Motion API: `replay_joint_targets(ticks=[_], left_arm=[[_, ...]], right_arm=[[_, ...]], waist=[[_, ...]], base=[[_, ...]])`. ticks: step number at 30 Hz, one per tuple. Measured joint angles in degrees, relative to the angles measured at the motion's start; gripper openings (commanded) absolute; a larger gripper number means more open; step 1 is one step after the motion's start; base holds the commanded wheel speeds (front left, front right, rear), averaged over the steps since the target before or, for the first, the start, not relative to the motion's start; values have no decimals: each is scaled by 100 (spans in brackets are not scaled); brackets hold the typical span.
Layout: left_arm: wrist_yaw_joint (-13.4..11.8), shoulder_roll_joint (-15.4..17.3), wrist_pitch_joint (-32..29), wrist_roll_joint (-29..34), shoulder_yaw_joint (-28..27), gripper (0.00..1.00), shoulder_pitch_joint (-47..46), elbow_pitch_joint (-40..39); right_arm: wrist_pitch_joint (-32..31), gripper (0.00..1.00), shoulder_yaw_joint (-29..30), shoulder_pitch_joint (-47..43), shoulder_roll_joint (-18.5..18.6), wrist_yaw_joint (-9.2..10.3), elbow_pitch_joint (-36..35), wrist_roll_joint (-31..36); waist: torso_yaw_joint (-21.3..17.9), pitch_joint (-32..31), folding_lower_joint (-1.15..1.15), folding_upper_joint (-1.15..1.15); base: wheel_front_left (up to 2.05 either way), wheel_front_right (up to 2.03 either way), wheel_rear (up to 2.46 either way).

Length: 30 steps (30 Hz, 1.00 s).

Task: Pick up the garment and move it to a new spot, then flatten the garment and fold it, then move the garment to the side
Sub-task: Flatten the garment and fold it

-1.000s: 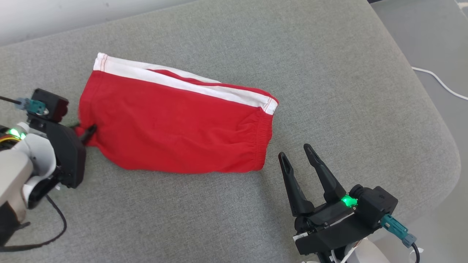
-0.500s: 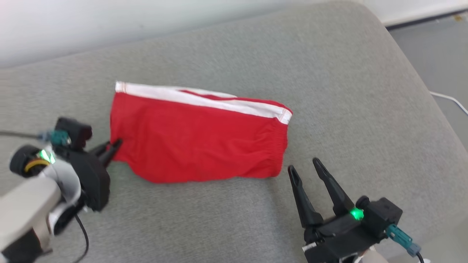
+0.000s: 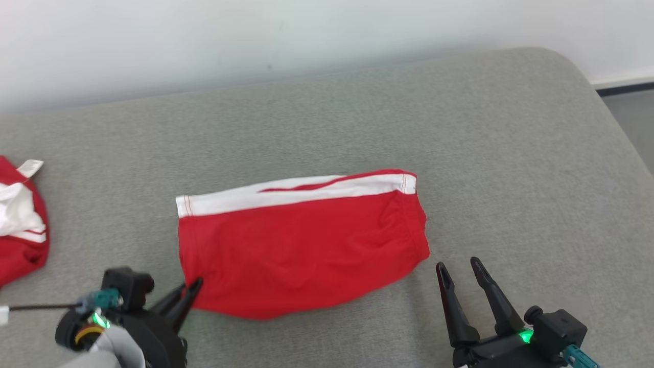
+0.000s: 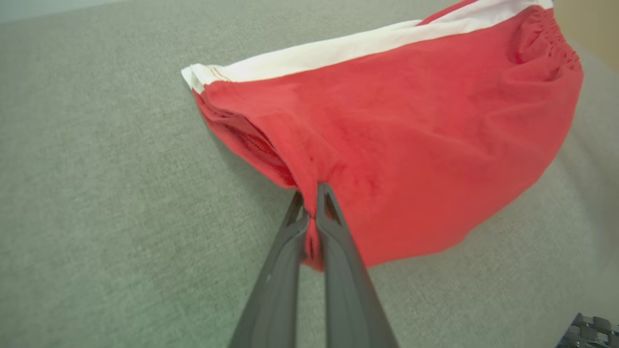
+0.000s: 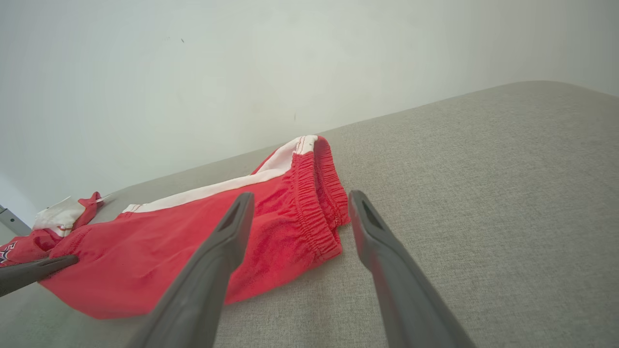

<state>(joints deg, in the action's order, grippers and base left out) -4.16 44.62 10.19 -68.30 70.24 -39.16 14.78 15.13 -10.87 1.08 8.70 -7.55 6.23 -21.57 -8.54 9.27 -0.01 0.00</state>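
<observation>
The garment [image 3: 301,240] is a folded pair of red shorts with a white side stripe, lying on the grey cushion [image 3: 460,128]. My left gripper [image 3: 191,289] is shut on the garment's near-left hem corner. In the left wrist view the garment [image 4: 411,130] has that corner pinched between the closed fingers of the left gripper [image 4: 312,193], and the cloth lifts slightly there. My right gripper [image 3: 459,267] stands open just off the elastic waistband end. In the right wrist view the right gripper [image 5: 300,200] points at the waistband of the garment [image 5: 193,232], not touching it.
Another red and white garment [image 3: 20,225] lies at the cushion's far left, also seen as the second garment [image 5: 53,227] in the right wrist view. A pale wall [image 3: 255,36] runs behind the cushion. The cushion's rounded right edge [image 3: 618,133] drops to the floor.
The head camera has tilted up, so the whole picture shifted. My left gripper closed on the garment's corner and has drawn it slightly. The right gripper stayed open.
</observation>
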Motion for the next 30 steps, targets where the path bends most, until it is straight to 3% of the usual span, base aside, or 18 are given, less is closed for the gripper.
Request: replay_joint_targets(ticks=[2,3,4,11,12,13,15,23,30], left_arm=[[-57,-18,38,-87,13,0,185,-53],[-86,-35,105,-102,18,27,254,-52],[-110,-59,202,-87,-13,100,298,-35],[-409,-311,469,264,-587,100,635,52],[-468,-368,470,447,-869,100,692,2],[-555,-534,486,809,-1606,100,880,-171],[-601,-662,485,1291,-2164,100,1207,-309],[-432,-1363,486,3097,-4035,100,2273,-625],[-290,-2008,486,4369,-5186,100,3034,-977]], right_arm=[[0,100,37,-53,-7,0,8,10],[0,100,41,-66,-2,0,14,25],[0,100,34,-77,3,0,20,43],[0,100,67,-50,124,0,-40,172],[0,100,123,-44,124,0,-60,168],[0,100,197,-18,124,0,-91,168],[0,100,263,2,142,0,-112,169],[0,100,505,14,154,0,-138,178],[0,100,659,-65,118,0,-142,223]], waist=[[91,-36,0,0],[131,-49,0,0],[167,-61,0,0],[312,-169,1,0],[334,-181,1,0],[388,-199,1,0],[444,-222,1,0],[671,-348,0,0],[848,-498,0,1]], base=[[0,0,0],[0,0,0],[0,0,0],[0,0,0],[0,0,0],[0,0,0],[0,0,0],[0,0,0],[0,0,0]])
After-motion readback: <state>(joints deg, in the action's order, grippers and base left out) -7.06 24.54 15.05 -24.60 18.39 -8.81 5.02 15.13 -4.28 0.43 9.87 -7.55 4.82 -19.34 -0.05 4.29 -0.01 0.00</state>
